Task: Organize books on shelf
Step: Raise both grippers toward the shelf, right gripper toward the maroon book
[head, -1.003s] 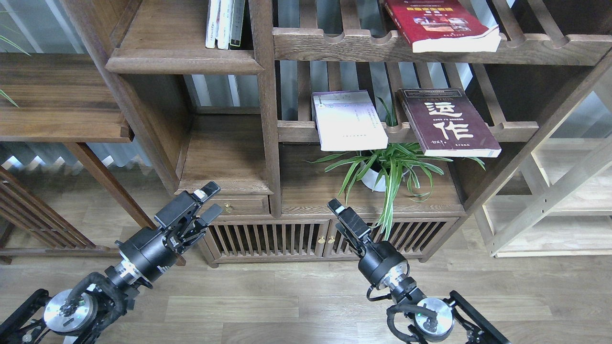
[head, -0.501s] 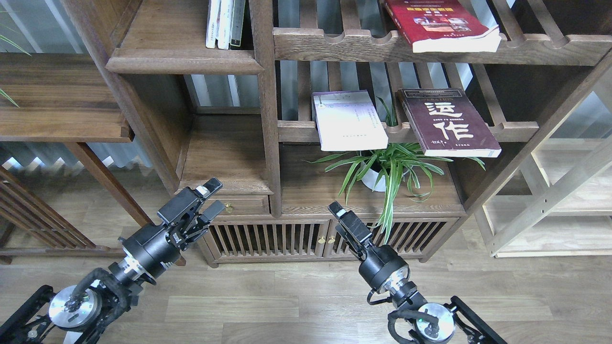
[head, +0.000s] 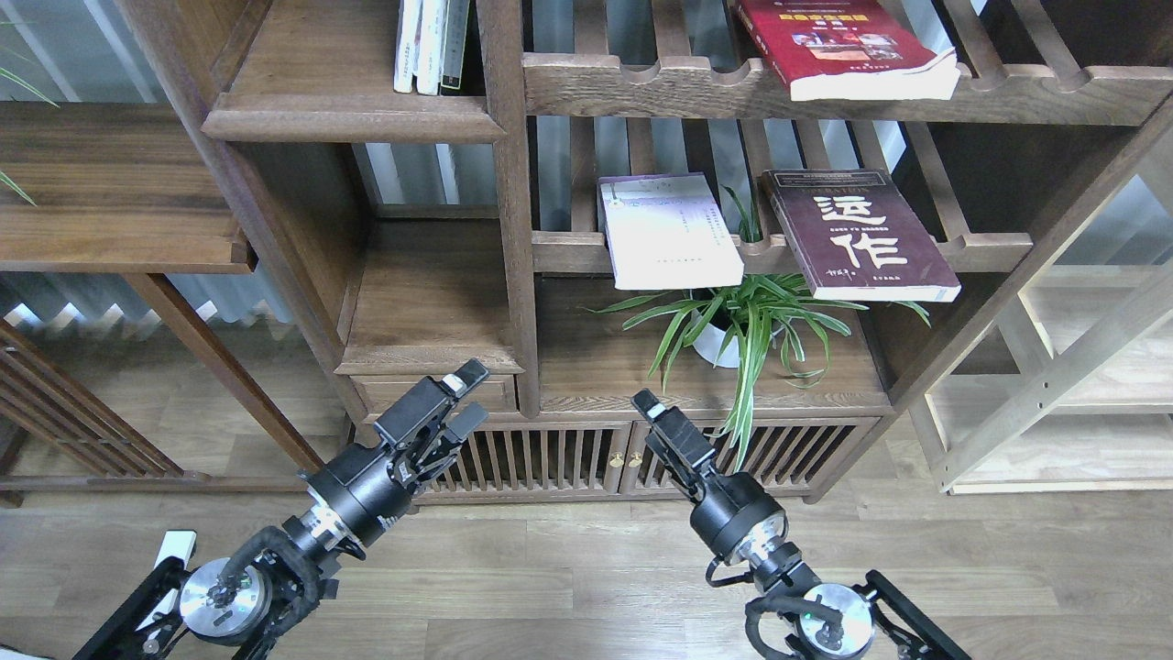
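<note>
The maroon book with big white characters and the pale white-lavender book lie flat on the middle slatted rack. The thick red book lies flat on the upper slatted rack. The solid dark-brown shelf with a rounded lip is at upper left. Three thin books stand upright at its right end. My left gripper is open and empty, low, in front of the drawer under the narrow compartment. My right gripper is seen edge-on, low, below the pale book, holding nothing visible.
A potted spider plant stands on the cabinet top under the middle rack. A low cabinet with slatted doors is between my grippers. A lower solid board is bare. A pale wood rack stands at the right.
My left arm has moved to the right and slightly down, from left of the cabinet to in front of the drawer. The right arm has barely moved. The books have not moved.
</note>
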### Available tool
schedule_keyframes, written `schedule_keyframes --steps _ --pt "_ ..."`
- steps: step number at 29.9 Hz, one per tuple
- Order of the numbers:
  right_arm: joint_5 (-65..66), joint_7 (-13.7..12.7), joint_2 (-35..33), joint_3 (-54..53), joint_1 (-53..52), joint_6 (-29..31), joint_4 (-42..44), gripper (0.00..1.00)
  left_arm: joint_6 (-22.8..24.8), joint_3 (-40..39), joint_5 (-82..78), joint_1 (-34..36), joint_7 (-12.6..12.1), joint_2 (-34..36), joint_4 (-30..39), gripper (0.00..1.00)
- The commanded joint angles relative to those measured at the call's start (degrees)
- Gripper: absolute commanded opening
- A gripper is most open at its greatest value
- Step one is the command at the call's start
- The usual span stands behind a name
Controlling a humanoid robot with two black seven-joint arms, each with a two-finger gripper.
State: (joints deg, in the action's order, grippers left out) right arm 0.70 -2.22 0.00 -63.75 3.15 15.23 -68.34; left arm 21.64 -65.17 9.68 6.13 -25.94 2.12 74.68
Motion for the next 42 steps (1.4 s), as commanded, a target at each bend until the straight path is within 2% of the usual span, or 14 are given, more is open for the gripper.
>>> schedule_keyframes --steps 1,23,27,42 --pt "0.0 0.0 0.0 -1.6 -0.2 0.2 0.7 1.0 -0.6 0.1 0.1 0.1 0.0 0.3 0.2 1.0" --pt "0.1 0.2 0.0 -2.2 -0.5 3.0 3.1 1.0 -2.6 0.4 0.4 0.6 -0.3 3.9 3.5 1.0" --pt "0.2 0.2 0.0 -2.4 -0.1 5.5 3.3 1.0 -3.6 0.0 0.5 1.1 -0.3 3.8 3.5 1.0" --pt "0.1 0.1 0.0 -1.7 -0.5 5.4 4.2 1.0 -5.5 0.9 0.7 3.0 -0.3 2.5 3.5 1.0"
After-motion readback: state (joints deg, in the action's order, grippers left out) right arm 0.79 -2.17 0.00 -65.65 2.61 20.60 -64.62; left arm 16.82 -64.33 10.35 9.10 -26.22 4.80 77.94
